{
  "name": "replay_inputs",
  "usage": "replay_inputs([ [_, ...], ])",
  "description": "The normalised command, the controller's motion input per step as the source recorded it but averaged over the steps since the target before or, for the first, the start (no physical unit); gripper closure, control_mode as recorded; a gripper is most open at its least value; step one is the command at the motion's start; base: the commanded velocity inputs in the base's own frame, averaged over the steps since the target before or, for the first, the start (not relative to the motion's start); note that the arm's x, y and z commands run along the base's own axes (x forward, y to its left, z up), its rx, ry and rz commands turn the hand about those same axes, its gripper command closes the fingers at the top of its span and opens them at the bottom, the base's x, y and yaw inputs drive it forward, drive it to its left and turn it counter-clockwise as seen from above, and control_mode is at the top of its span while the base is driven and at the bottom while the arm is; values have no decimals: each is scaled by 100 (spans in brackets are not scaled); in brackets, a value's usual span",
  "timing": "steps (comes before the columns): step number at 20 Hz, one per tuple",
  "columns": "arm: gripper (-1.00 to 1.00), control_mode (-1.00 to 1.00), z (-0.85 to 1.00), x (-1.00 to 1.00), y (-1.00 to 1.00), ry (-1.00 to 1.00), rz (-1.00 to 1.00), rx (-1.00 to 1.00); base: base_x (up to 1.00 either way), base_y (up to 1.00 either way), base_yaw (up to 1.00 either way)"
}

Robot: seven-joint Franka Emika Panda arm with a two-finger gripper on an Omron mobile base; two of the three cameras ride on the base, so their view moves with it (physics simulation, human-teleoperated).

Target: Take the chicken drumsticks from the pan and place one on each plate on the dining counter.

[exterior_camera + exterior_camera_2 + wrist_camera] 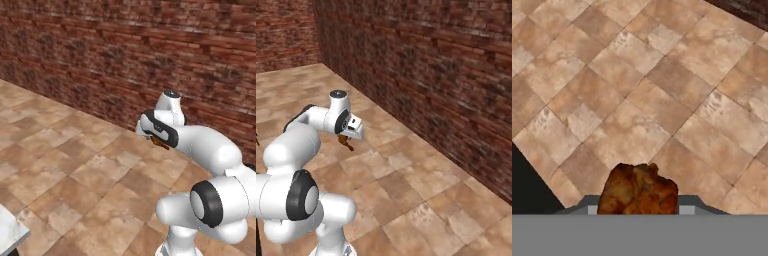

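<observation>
- Far left in the left base view, a corner of a white-grey marble countertop slab (10, 231) poked in at the bottom edge, well apart from the arm.
- The white two-finger gripper (156, 141) was clamped on a small orange-brown roasted chicken drumstick (638, 190), carried in the air above the tan tiled floor (637, 95).
- From the right base view the drumstick hung under the gripper, thin end pointing down.
- Dark red brick wall (431, 70) ran along the right, pretty near the arm.
</observation>
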Motion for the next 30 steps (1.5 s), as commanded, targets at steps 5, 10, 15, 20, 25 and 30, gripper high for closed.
replay_inputs([
  [5, 100, 100, 0, 0, 0, 0, 0, 0, 100, 0, 29],
  [10, 100, 100, 0, 0, 0, 0, 0, 0, 100, 0, 30],
  [15, 100, 100, 0, 0, 0, 0, 0, 0, 100, 0, 32],
  [20, 100, 100, 0, 0, 0, 0, 0, 0, 100, 0, 30],
  [25, 100, 100, 0, 0, 0, 0, 0, 0, 100, 0, 26],
  [30, 100, 100, 0, 0, 0, 0, 0, 0, 100, -2, 20],
])
